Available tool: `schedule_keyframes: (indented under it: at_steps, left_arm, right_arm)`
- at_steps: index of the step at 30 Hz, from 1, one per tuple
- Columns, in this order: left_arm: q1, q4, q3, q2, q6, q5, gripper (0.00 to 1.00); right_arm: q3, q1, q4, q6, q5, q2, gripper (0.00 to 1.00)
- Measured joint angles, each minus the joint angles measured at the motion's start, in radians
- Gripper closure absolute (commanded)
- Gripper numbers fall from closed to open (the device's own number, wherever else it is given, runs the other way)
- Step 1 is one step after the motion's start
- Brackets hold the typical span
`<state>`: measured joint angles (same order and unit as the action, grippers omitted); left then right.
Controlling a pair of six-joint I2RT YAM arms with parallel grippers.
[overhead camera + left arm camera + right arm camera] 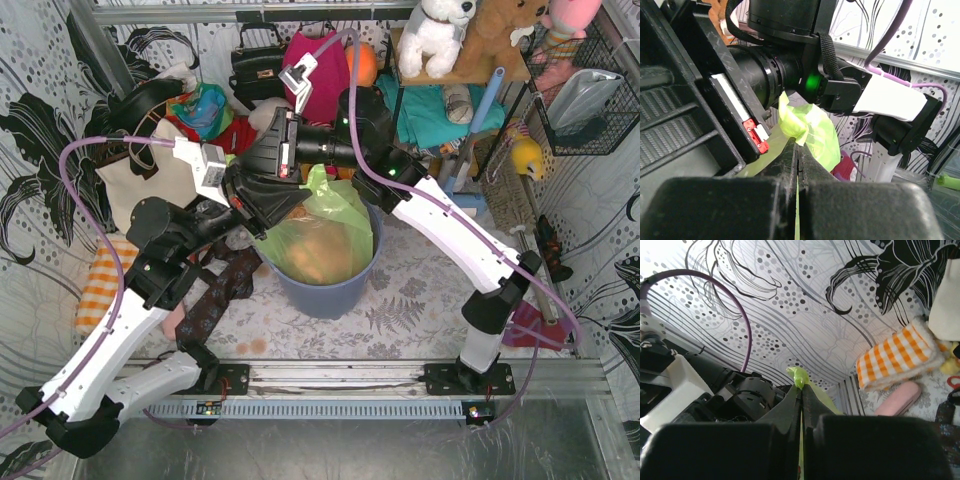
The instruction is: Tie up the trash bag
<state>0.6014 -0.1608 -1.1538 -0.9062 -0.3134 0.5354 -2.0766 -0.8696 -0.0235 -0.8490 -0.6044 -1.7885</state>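
Pinching trash bag (335, 215) between both jaws

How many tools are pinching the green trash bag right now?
2. The left tool clamps one green flap of the trash bag; the right tool clamps another strip of it.

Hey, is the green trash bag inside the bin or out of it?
Inside: the trash bag sits in the blue-grey bin, whose rim rings its lower part.

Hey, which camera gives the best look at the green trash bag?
The top view: the trash bag sits in the bin, brownish paper showing through. Each wrist view shows only a green scrap pinched in its shut hand: left hand, right hand.
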Motion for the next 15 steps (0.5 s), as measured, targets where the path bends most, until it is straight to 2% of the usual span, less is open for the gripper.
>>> schedule_keyframes:
  at_steps: [7,15]
  left_arm:
    - [0.0,0.002,0.026,0.003,0.008,-0.056,1.0]
    - [0.014,0.008,0.078,0.055,0.014,-0.084,1.0]
  right_arm:
    - [0.043,0.0,-0.058,0.065,0.063,0.024,1.0]
    - [0.486,0.003,0.142,0.109,0.316,0.307,1.0]
